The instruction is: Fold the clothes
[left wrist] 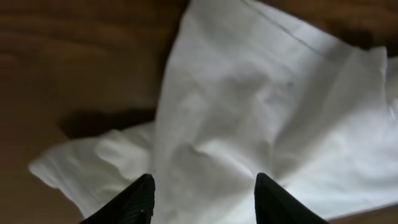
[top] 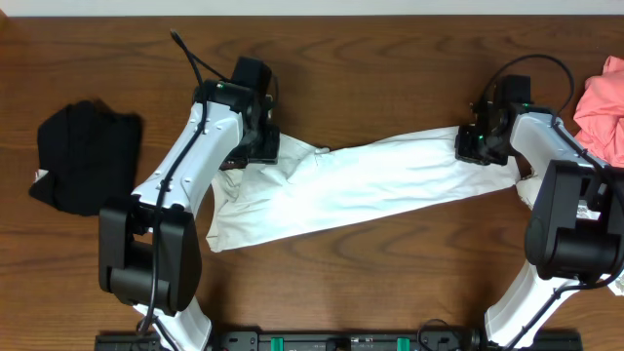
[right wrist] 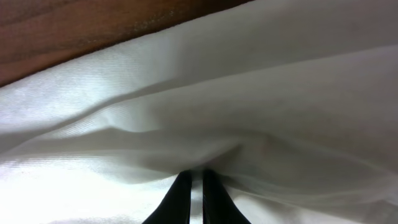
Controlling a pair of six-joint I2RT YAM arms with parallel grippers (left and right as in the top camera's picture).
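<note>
Task's thing: a long white soft cloth garment [top: 370,185] lies on the dark wooden counter [top: 390,58], drawn out as a slanting band from under the left jaws across to the right jaws.
Left jaws: released; the dark fingertips [left wrist: 144,198] stand apart with nothing between them, hanging just over the rumpled end of the white garment.
Right jaws: clenched on a fold of the white garment; in the wrist view the tips nearly meet and creases run straight into them.
Why held so: the pinch at the right jaws seems meant to anchor that end, so the band lies stretched while the left jaws are free to pick a hold.
Below the left jaws: the cloth is bunched, and a loose white flap [left wrist: 81,165] spills onto bare wood beside the tips; sleeve or hem, I cannot tell.
Set aside: a black cloth bundle [top: 83,161] sits well apart, outward of the left jaws; a pink cloth garment [top: 606,97] lies near, outward of the right jaws. Probably parked so only one piece lies between the jaws.
Stage, as judged: straightening, with no tidy fold made yet.
Next move calls for: the left jaws closing on a clean edge or corner, not the bunched middle.
Risk: gripping several layers would carry wrinkles into the fold.
</note>
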